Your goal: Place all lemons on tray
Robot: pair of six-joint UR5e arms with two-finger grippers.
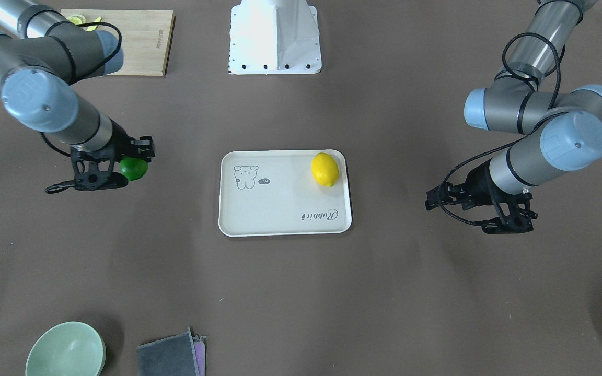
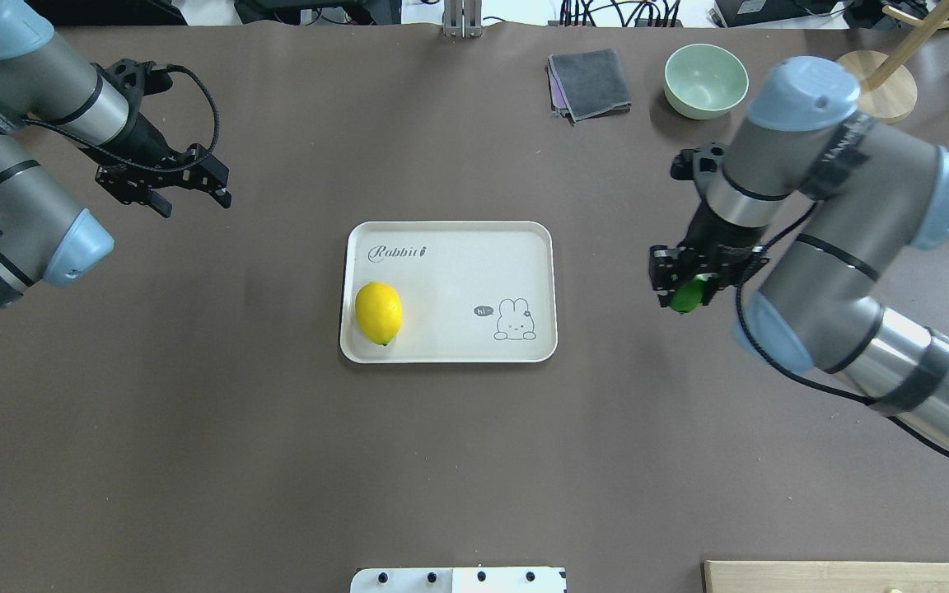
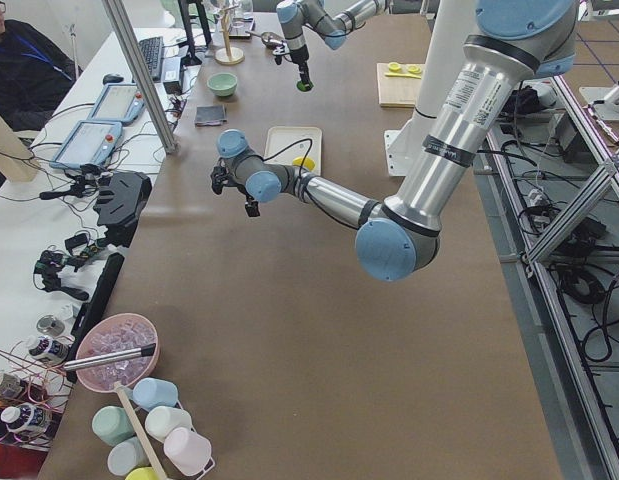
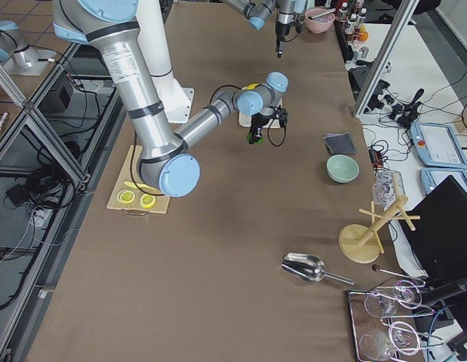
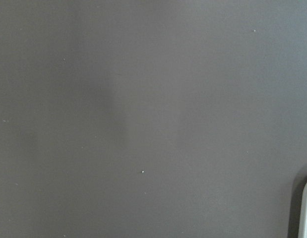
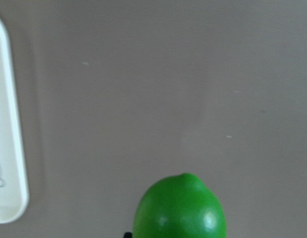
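The cream tray [image 2: 450, 247] lies at the table's middle. The bright yellow lemon [image 2: 378, 312] rests in its near left corner; it also shows in the front view [image 1: 325, 169]. My right gripper [image 2: 683, 293] is shut on the dark green lemon [image 2: 688, 297] and holds it above the table, right of the tray. The green lemon fills the bottom of the right wrist view [image 6: 180, 208], with the tray's rim [image 6: 7, 124] at the left. My left gripper [image 2: 193, 198] is open and empty, far left of the tray.
A green bowl [image 2: 705, 78] and a folded grey cloth [image 2: 590, 82] sit at the far side. A wooden cutting board [image 1: 139, 36] with lemon slices [image 1: 79, 21] lies beside the robot base [image 1: 275, 36]. A wooden stand [image 2: 878, 82] is far right.
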